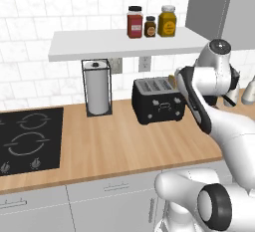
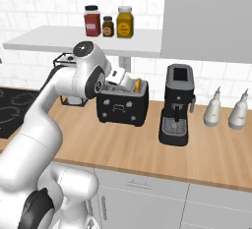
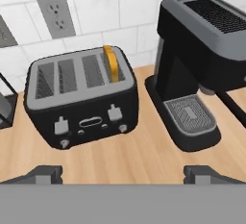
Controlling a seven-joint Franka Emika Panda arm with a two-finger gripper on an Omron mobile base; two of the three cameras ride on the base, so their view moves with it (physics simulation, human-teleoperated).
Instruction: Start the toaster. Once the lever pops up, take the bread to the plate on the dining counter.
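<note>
The black toaster (image 1: 158, 101) (image 2: 122, 106) (image 3: 81, 100) stands on the wooden wall counter by the tiled wall. The bread (image 3: 111, 63) (image 2: 138, 84) (image 1: 172, 80) stands on edge in the toaster's rightmost slot, its golden crust sticking up. Two grey levers (image 3: 114, 112) sit on the toaster's front above small knobs. My gripper (image 3: 126, 175) is open with nothing between its fingers. It hovers in front of and above the toaster and looks down at it. The plate and the dining counter are out of view.
A black coffee machine (image 2: 177, 105) (image 3: 202, 50) stands just right of the toaster, with two white bottles (image 2: 212, 107) beyond it. A paper towel holder (image 1: 97, 87) and a cooktop (image 1: 30, 139) lie to the left. A shelf (image 1: 89, 44) with jars hangs above.
</note>
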